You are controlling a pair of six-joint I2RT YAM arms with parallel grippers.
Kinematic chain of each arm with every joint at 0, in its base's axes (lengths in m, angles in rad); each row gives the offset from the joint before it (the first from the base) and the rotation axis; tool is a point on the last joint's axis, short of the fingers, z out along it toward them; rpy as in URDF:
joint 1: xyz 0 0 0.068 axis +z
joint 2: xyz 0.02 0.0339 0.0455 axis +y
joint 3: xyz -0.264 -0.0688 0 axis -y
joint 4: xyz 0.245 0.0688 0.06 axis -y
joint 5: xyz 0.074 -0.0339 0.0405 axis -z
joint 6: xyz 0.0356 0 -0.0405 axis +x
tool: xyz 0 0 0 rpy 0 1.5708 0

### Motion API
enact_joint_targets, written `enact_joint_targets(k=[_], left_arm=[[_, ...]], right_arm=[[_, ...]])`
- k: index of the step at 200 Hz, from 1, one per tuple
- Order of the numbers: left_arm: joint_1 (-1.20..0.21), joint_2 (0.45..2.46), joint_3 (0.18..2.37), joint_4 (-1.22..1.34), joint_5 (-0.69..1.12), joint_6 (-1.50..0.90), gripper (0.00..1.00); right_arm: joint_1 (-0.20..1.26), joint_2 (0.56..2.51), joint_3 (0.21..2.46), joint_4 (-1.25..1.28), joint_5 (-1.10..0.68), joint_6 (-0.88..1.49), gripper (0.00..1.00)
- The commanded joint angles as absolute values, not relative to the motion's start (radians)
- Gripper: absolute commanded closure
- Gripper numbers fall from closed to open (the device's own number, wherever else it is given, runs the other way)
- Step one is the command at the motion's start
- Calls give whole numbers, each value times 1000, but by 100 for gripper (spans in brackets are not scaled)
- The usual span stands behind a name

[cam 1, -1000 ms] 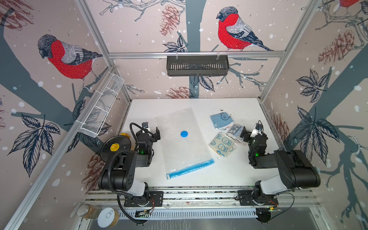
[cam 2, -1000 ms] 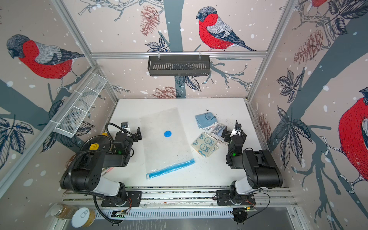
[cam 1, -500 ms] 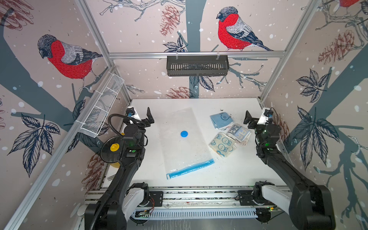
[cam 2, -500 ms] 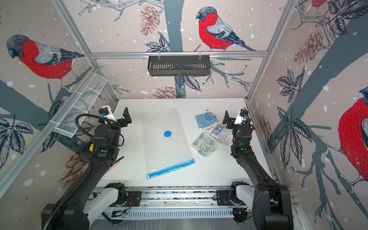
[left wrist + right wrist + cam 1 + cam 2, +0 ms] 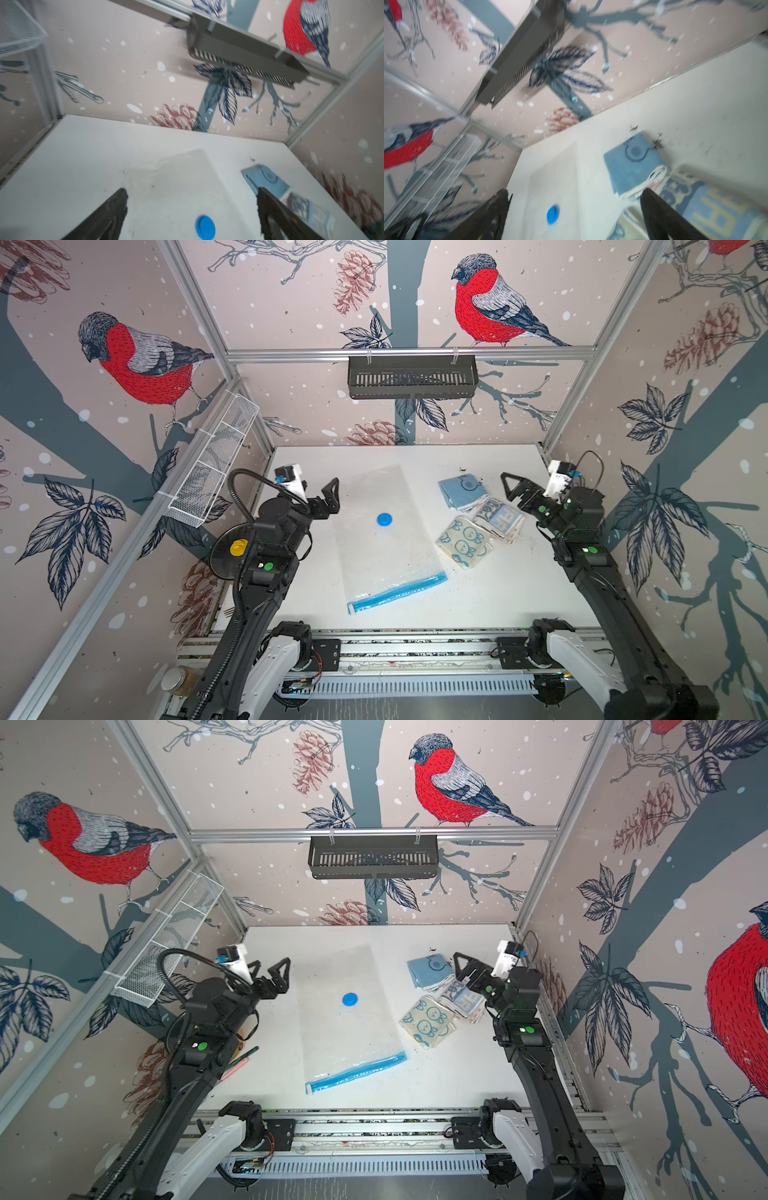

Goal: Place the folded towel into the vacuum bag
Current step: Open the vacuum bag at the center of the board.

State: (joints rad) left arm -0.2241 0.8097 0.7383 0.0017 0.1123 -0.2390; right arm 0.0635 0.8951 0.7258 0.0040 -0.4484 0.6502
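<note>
The vacuum bag (image 5: 386,547) (image 5: 349,1036) lies flat mid-table, with its blue valve cap (image 5: 384,519) (image 5: 205,227) (image 5: 552,214) on top and its blue zip strip (image 5: 397,591) at the near end. Right of it lie three folded towels: a blue one (image 5: 462,490) (image 5: 631,164), a navy-patterned one (image 5: 498,519) and a cream bunny one (image 5: 463,540). My left gripper (image 5: 316,495) (image 5: 192,191) hangs open just left of the bag's far half. My right gripper (image 5: 515,489) (image 5: 576,192) hangs open beside the towels. Neither holds anything.
A black slotted shelf (image 5: 411,377) hangs on the back wall and a white wire basket (image 5: 212,464) on the left wall. A black disc with a yellow knob (image 5: 237,548) and a jar (image 5: 176,680) sit off the table's left edge. A metal rail (image 5: 415,649) runs along the front.
Both arms have unfolded from a low tucked pose and reached toward the back. The grippers now sit higher and farther back. The bag and towels have not moved.
</note>
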Motion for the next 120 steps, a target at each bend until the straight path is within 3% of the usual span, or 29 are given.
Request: enact_joint_targets(k=[1, 52, 120], left_arm=[[-353, 836, 743, -145, 66, -11, 6], [-619, 839, 580, -105, 19, 384, 4], [-764, 844, 476, -76, 0, 567, 4]], right_arm=[[149, 873, 708, -204, -531, 623, 1], [351, 958, 630, -262, -533, 686, 1], [610, 1189, 518, -55, -527, 752, 2]])
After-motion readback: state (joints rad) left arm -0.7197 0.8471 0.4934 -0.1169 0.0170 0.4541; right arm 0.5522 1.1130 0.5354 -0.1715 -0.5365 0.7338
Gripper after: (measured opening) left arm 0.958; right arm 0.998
